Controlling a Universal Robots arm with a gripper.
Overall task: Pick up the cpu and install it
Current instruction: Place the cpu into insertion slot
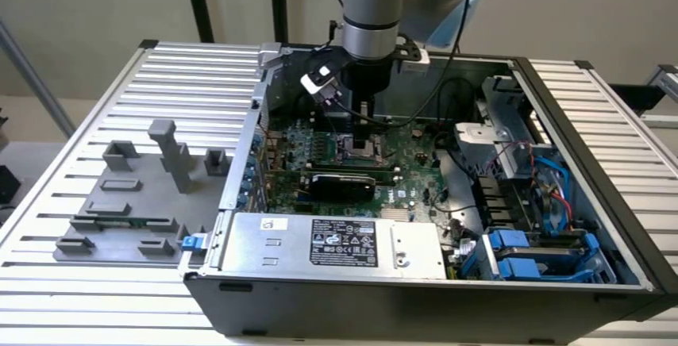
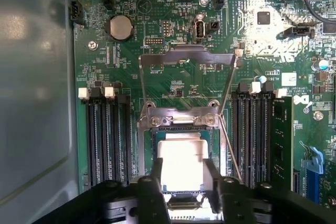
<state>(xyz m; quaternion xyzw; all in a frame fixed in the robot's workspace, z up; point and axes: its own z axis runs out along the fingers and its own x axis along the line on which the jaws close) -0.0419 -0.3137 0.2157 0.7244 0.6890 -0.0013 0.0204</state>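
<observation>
- The pincer [image 2: 182, 167] is closing on the cpu [image 2: 181, 158], its fingers [image 2: 157, 174] not yet pressed to two opposite edges of the chip.
- The cpu sits squarely over the socket [image 2: 181, 131] on the motherboard [image 2: 178, 85]. I cannot tell whether it is seated or just resting there.
- To do this well, I judge, the chip must be kept flat with its edges parallel to the socket walls, so no corner rides on the rim.
- The grip should be light and even, since so thin a chip would likely tilt under a lopsided squeeze.
- The load plate [image 2: 186, 59] stands swung open, and its thin lever [image 2: 231, 150] runs just beside one finger, so give it room.
- Memory slots [image 2: 107, 140] flank the socket, inside the computer case [image 1: 424, 306] on the worktop [image 1: 190, 68].
</observation>
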